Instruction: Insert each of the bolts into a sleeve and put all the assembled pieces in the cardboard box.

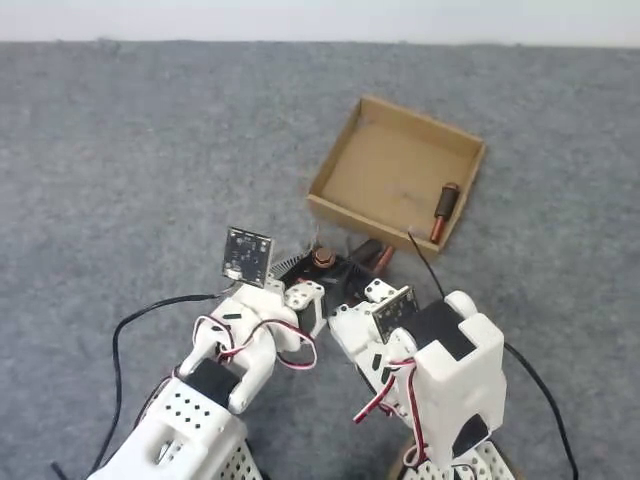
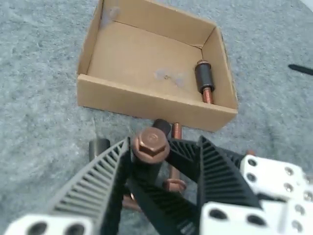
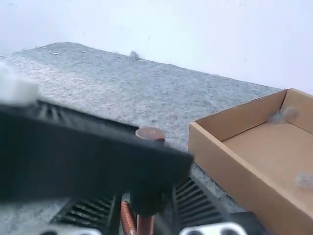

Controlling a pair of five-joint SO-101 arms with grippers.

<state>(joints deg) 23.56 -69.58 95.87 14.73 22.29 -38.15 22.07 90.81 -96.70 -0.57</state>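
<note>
A copper hex-head bolt (image 2: 150, 142) stands upright in a black sleeve (image 3: 146, 200) just in front of the cardboard box (image 2: 146, 103). My left gripper (image 2: 149, 159) is open around this piece from one side. My right gripper (image 3: 146, 208) is shut on the sleeve from the other side. In the high view the two grippers meet at the bolt head (image 1: 322, 258) before the box (image 1: 330, 205). One assembled bolt-and-sleeve piece (image 1: 443, 212) lies inside the box by its right wall (image 2: 204, 81).
On the carpet under the grippers lie a loose black sleeve (image 2: 98, 146), a second sleeve (image 2: 161, 126) and two loose bolts (image 2: 176, 131) (image 2: 173, 183). One bolt (image 1: 385, 258) shows by the box's front wall. Open carpet spreads to the left and beyond the box.
</note>
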